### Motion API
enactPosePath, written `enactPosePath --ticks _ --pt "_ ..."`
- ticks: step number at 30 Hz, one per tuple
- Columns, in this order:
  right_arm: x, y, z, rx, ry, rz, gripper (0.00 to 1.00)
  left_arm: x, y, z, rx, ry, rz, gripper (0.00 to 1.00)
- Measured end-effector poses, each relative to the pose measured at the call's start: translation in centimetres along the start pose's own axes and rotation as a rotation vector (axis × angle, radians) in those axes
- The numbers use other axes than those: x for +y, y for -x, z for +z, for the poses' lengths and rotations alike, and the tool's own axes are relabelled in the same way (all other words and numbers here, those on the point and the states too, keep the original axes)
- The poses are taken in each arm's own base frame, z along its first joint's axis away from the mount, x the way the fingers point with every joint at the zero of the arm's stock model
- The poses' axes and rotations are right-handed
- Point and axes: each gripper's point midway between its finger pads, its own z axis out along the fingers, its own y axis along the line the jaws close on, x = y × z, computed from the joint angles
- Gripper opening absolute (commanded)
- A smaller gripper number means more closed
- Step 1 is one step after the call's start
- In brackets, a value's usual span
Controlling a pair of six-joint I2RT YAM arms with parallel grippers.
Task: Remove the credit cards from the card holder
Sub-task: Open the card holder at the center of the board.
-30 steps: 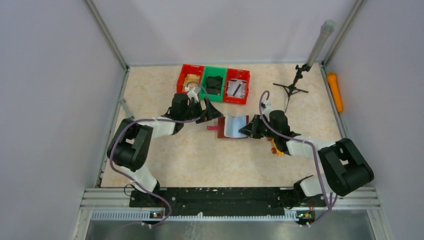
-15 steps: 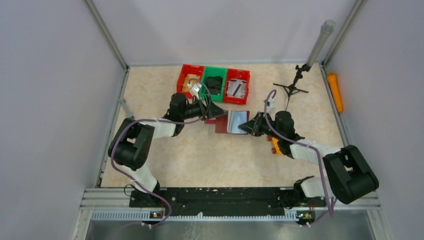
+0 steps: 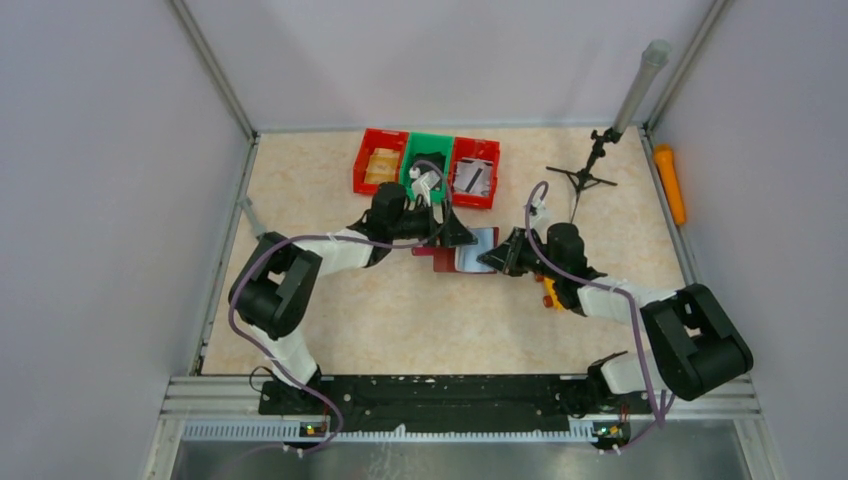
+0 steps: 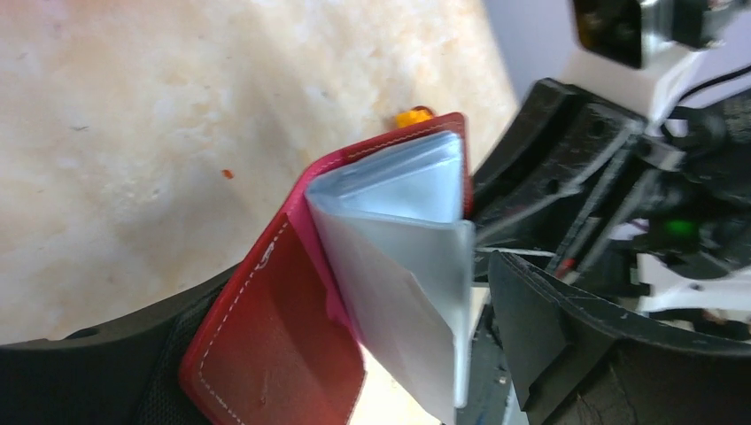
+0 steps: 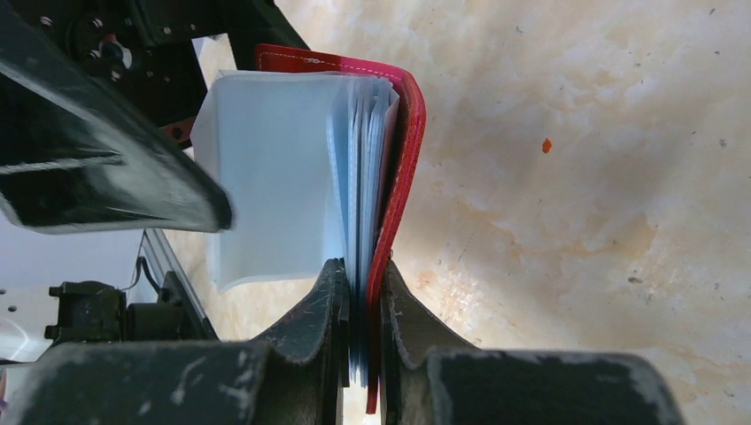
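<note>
The card holder [image 3: 445,262] hangs open near the middle of the table [image 3: 330,300], somewhat toward the far edge and just in front of the row of red and green bins [image 3: 476,141]; whether it touches the surface cannot be told. The right gripper [image 5: 363,305] has it by one end, its two fingers [image 5: 323,310] pinched almost together on the maroon cover and a bunch of the silvery-blue sleeves [image 5: 266,177], which fan out from the spine. The left gripper [image 3: 457,236] reaches in from the opposite side and is spread wide around the holder: in its wrist view the stitched cover lies against one finger [image 4: 106,372], while the other finger [image 4: 549,328] stands just beside the sleeves with a gap between them, gripping nothing.
</note>
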Motion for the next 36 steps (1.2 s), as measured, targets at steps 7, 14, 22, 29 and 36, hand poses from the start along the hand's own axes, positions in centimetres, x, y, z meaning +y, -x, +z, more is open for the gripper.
enactPosePath --ticks 7,14,22,29,36 --pt "-0.1 -0.1 0.0 0.005 -0.005 -0.002 0.0 1.8 -0.7 0.8 0.058 0.156 0.041 0.88" --pt "0.0 -0.3 0.0 0.014 0.003 -0.001 0.03 3.7 -2.0 1.3 0.113 0.196 0.007 0.51" --pt "0.2 -0.2 0.1 0.009 0.02 0.001 0.43 3.9 -1.1 0.5 0.094 0.166 -0.045 0.22" --pt "0.9 0.5 0.2 -0.016 0.048 -0.018 0.5 5.3 -0.8 -0.5 0.075 0.198 -0.088 0.19" --pt "-0.1 -0.2 0.7 0.018 0.019 0.002 0.33 6.4 -1.3 -0.5 0.087 0.237 -0.11 0.14"
